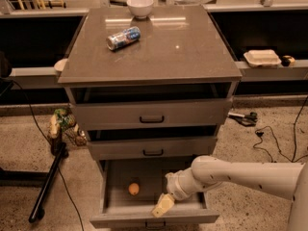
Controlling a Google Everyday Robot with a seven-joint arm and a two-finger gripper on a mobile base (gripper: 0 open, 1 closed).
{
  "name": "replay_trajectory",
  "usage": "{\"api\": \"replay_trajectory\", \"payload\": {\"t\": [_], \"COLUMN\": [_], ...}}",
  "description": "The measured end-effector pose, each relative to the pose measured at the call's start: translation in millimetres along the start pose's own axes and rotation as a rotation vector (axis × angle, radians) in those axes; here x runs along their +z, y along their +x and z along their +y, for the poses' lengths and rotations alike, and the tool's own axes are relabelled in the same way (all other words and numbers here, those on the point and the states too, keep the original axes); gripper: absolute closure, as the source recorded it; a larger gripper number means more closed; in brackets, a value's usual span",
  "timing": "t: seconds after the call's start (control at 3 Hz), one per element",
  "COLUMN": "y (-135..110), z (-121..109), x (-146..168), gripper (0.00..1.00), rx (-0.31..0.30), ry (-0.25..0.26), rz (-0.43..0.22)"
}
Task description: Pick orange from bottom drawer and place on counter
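**While the orange waits in the open drawer, the gripper hangs near it**

Where the bottom drawer point(125, 220) stands pulled out from the grey cabinet, the orange point(134, 189) lies on its floor, left of the middle and on its own. The gripper point(163, 205) is down over the same drawer, to the right of the fruit and closer to the drawer's front wall. It is near the orange but not touching it. It shows as one pale yellowish wedge pointing down and to the left, and I cannot tell whether it is spread or closed. Nothing can be seen held in it. The white arm point(240, 174) reaches in from the right edge of the view.

Above, the middle drawer point(153, 148) and the top drawer point(152, 114) each stand a little way out. The table point(183, 47), the cabinet's glossy grey-brown top, carries a soda can point(123, 37) lying on its side towards the left. A white bowl point(140, 6) sits upright at the far edge, well apart from the can.
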State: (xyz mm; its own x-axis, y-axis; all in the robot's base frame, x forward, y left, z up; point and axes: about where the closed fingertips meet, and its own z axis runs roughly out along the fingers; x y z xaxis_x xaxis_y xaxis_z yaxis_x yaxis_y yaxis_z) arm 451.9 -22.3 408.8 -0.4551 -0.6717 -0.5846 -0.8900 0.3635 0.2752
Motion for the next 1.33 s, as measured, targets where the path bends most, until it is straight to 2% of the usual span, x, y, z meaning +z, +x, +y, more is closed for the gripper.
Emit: {"api": "replay_trajectory", "payload": {"t": [0.67,1.0,1.33], "y": [4,17,26], "z": [-4,-29,-59], "x": [11,52,100], "gripper": [0.00,0.00,0.00], "rx": [0.009,-0.009,-0.022], "ry": [-0.017,-0.051,-0.055], "rz": [0.001,0.023,-0.014]}}
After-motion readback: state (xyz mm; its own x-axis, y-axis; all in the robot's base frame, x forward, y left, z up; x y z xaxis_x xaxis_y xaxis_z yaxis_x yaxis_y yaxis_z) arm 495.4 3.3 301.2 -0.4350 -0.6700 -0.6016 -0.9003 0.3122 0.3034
